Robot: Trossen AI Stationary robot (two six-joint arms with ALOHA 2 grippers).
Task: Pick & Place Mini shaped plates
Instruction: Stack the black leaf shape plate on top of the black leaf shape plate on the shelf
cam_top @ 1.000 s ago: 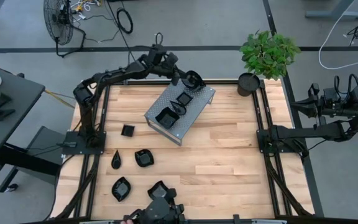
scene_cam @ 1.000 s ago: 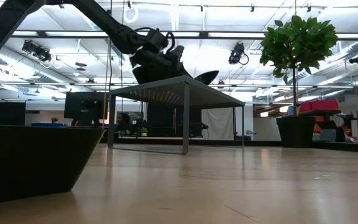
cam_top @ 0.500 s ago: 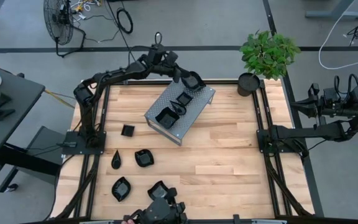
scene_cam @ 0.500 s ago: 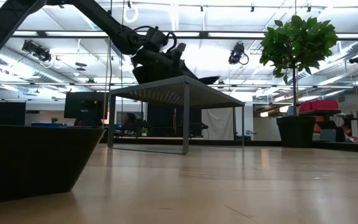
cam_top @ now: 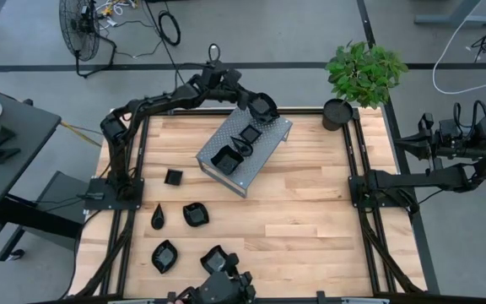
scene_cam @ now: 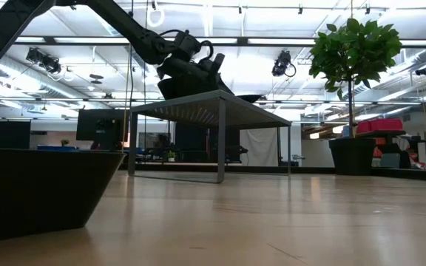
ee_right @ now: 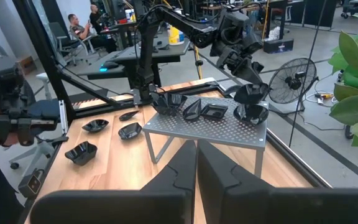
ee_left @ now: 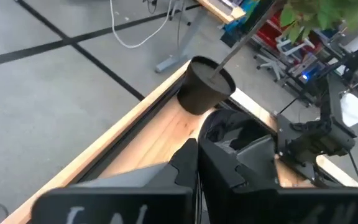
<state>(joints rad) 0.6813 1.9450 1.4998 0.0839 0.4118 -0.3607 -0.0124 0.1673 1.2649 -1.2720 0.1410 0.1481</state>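
My left gripper (cam_top: pixel 256 105) is pinched on a small black dish (cam_top: pixel 262 105) and holds it just above the far corner of the grey perforated stand (cam_top: pixel 264 152). In the right wrist view that dish (ee_right: pixel 250 93) hangs a little above another dish (ee_right: pixel 251 114) already on the stand's corner; I can't tell if they touch. The held dish looks tilted, but I can't make out its long axis.

On the stand I count three more dishes in a row along its length: a flat square one (ee_right: pixel 214 111), a pointed one (ee_right: pixel 192 110) and a larger wavy one (cam_top: pixel 225 160) at the near end.

On the wooden table (cam_top: pixel 310 219), five dishes lie left of the stand: a small square (cam_top: pixel 174 177), a teardrop (cam_top: pixel 158 218) with its point towards the far side, a wavy one (cam_top: pixel 195 214), and two near the front edge (cam_top: pixel 164 255) (cam_top: pixel 214 257).

My right gripper (ee_right: pixel 196 168) is closed and empty, parked well off the table's right side. A plant pot (cam_top: pixel 337 113) stands at the far right corner.
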